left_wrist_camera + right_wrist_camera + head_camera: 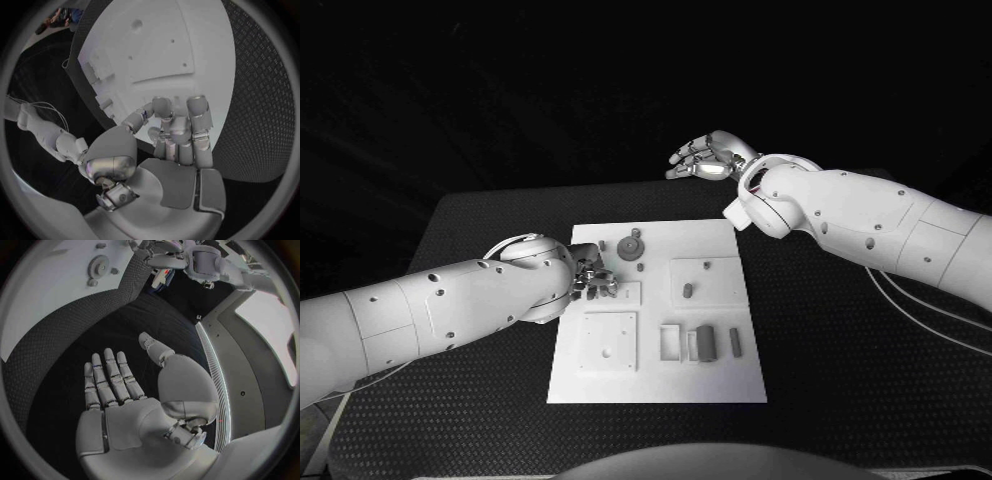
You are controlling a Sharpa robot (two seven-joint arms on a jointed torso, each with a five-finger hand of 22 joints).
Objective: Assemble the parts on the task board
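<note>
Matt white task board [718, 378], textured black table [848, 400]

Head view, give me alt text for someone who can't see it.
A white rectangular task board lies on a black table; the robot's left silver hand reaches over the board's left edge among small grey parts. The right silver hand is raised beyond the board's far end, holding nothing.

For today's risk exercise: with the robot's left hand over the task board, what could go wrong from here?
1. The left hand is low over the task board, near the gear; it might knock loose parts.
2. Its arm hides the board's left edge in the head view, so pieces there may be missed.
3. The right hand hangs open beyond the board, too far to help.
</note>
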